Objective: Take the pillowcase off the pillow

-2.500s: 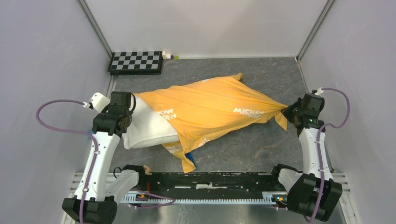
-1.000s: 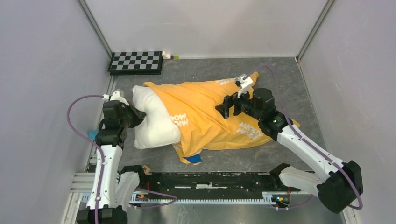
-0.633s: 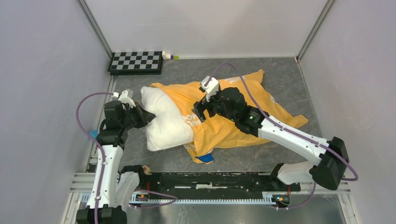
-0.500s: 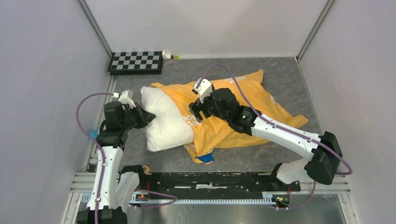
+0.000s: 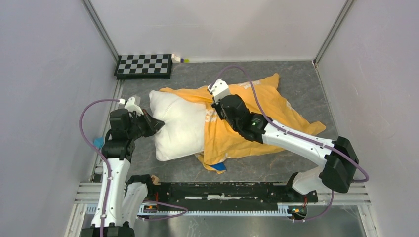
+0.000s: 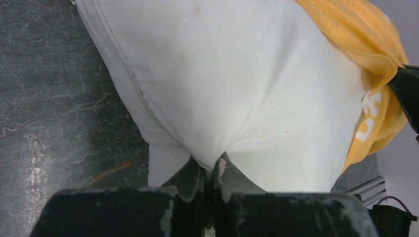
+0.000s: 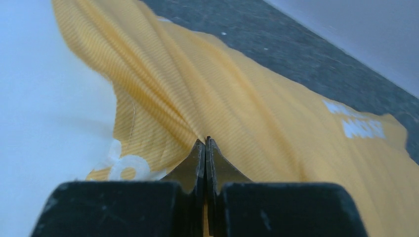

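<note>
The white pillow (image 5: pixel 180 129) lies left of centre, its left half bare, its right half still inside the orange-yellow pillowcase (image 5: pixel 257 106) with white lettering. A blue bit of the pillowcase (image 5: pixel 219 166) shows at the front edge. My left gripper (image 5: pixel 157 124) is shut on the pillow's left end; the left wrist view shows white cloth (image 6: pixel 222 98) pinched between the jaws (image 6: pixel 214 170). My right gripper (image 5: pixel 213 114) is shut on the pillowcase's open hem; the right wrist view shows orange fabric (image 7: pixel 247 113) pinched at the tips (image 7: pixel 206 143).
A black-and-white checkerboard (image 5: pixel 144 65) lies at the back left with a small white item (image 5: pixel 179 59) beside it. Grey walls close in left, back and right. A metal rail (image 5: pixel 217 195) runs along the near edge.
My right arm let go of the pillowcase's far right end, swung left across it and closed on the hem by the pillow. The pillowcase went slack. The pillow shifted slightly right.
</note>
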`<move>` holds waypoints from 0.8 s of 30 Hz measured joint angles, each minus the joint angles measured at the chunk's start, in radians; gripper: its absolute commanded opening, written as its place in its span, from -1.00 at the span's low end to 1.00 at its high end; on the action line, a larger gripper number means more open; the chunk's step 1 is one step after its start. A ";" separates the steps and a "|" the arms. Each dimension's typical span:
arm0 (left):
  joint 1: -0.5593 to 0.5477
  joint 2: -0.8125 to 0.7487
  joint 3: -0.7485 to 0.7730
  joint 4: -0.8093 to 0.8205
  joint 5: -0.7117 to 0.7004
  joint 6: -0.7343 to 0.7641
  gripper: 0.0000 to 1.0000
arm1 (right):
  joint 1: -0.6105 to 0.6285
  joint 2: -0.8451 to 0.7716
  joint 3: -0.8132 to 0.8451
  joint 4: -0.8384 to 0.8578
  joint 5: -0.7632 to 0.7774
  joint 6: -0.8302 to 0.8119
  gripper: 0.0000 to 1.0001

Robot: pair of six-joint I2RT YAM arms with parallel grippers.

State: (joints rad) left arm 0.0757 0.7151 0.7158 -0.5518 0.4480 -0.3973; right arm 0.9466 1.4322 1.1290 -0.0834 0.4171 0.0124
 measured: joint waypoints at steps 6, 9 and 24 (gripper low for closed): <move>-0.006 -0.023 0.000 -0.013 -0.010 0.004 -0.95 | -0.092 -0.025 -0.001 -0.038 0.172 0.051 -1.00; -0.009 -0.027 0.000 -0.013 -0.005 0.004 -0.95 | -0.208 -0.054 -0.024 -0.058 0.165 0.096 -1.00; -0.022 -0.074 -0.018 0.016 0.089 0.003 -0.95 | -0.370 -0.182 -0.102 -0.088 -0.209 0.050 0.34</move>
State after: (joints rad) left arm 0.0536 0.6415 0.6979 -0.5362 0.5369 -0.3939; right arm 0.5770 1.2507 1.0267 -0.1715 0.2081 0.0624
